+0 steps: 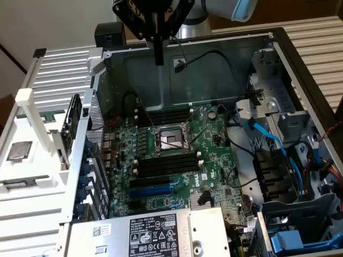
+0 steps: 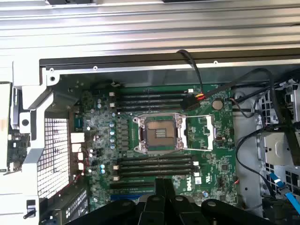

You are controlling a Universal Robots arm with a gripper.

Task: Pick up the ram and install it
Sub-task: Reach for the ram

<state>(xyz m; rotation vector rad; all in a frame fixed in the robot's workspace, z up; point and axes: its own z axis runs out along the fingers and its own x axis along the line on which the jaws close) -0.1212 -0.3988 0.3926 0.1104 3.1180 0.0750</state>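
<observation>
Hovering high over the board, my hand [image 1: 158, 53] looks closed; no ram shows. Black slots [image 1: 166, 166] lie below, running across the exterior view.

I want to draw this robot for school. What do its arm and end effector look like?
The end effector is black, built from angular, bracket-like parts that narrow to a thin black tip pointing down. Above it the arm is a rounded silver-grey tube with a light blue cap on its joint. In the wrist view the end effector shows as chunky black shapes. No markings are readable.
</observation>
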